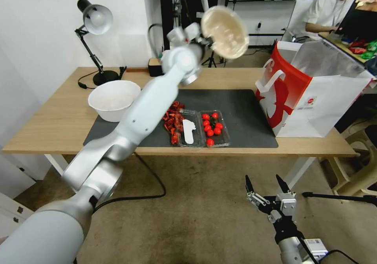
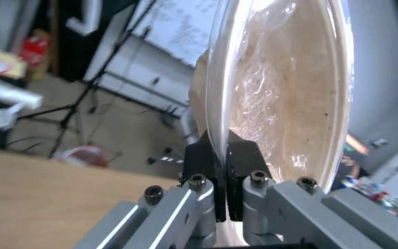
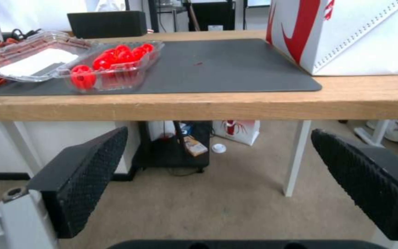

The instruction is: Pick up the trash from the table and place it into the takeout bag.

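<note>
Left claw [image 2: 222, 152] pinches the shallow beige bowl's [image 1: 224, 31] rim, bowl tilted on edge.

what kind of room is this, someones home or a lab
Likely an office or lab, not a home: a plain light-wood table with a desk lamp, tripod stands on the carpet behind, and a whiteboard on the back wall.

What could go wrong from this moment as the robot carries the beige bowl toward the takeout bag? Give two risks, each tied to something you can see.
1. The left gripper pinches the shallow beige bowl by its thin rim alone, held on edge high above the table; it might slip or swing loose.
2. The takeout bag stands off to the right, so an early release would likely drop the bowl on the dark mat or the tomato tray.
</note>
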Tool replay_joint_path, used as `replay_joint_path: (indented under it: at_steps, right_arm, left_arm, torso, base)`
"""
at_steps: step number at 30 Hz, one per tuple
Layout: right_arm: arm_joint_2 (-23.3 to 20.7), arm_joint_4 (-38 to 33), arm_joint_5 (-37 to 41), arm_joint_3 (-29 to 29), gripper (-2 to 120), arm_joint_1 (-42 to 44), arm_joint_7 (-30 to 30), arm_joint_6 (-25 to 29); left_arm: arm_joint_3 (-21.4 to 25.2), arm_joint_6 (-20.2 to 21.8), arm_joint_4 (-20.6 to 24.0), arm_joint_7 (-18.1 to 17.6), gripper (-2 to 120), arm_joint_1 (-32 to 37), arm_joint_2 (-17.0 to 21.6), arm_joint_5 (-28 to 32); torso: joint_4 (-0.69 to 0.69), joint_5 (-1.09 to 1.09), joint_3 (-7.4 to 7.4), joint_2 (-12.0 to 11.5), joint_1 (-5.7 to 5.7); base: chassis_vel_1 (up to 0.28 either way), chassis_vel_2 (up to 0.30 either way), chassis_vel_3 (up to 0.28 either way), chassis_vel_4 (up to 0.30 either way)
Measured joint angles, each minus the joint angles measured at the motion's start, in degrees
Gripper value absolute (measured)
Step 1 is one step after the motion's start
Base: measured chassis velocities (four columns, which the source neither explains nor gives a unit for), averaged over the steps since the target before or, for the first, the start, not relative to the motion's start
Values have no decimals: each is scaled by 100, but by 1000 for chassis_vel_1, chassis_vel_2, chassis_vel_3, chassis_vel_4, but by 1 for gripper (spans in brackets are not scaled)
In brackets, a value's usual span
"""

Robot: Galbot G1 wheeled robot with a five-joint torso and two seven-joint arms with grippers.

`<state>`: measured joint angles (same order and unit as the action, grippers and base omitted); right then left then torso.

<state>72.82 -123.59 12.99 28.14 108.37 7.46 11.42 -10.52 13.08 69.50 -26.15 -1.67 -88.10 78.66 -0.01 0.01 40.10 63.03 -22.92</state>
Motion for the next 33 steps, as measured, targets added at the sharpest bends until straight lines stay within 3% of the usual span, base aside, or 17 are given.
replay_joint_path:
  at_steps: [7, 17, 23, 31, 33]
  right_arm:
    - [64, -7, -27, 35, 100, 52, 0, 0]
    - [117, 30, -42, 40, 100, 42, -3, 0]
    - [113, 86, -25, 22, 100, 5, -23, 0]
    - [64, 128, 8, 20, 100, -12, -26, 0]
    - [14, 139, 44, 27, 100, -34, -26, 0]
  left_arm:
    - [-333, -125, -146, 241, 0, -199, -248, -14]
    - [-604, -308, 140, 756, 0, -152, -397, -290]
    - [-1219, -796, 47, 1272, 0, -153, -401, -1331]
    - [-1509, -965, 172, 1525, 0, -40, -399, -1660]
    - [-1645, -1018, 151, 1623, 0, -26, -392, -2026]
  torso:
    - [1, -1, 0, 0, 0]
    - [1, -1, 0, 0, 0]
    - [1, -1, 0, 0, 0]
    - [1, -1, 0, 0, 0]
    - [1, -1, 0, 0, 0]
  base:
    - [0, 0, 0, 0]
    - [0, 0, 0, 0]
    - [0, 0, 0, 0]
    - [0, 0, 0, 0]
    - [0, 0, 0, 0]
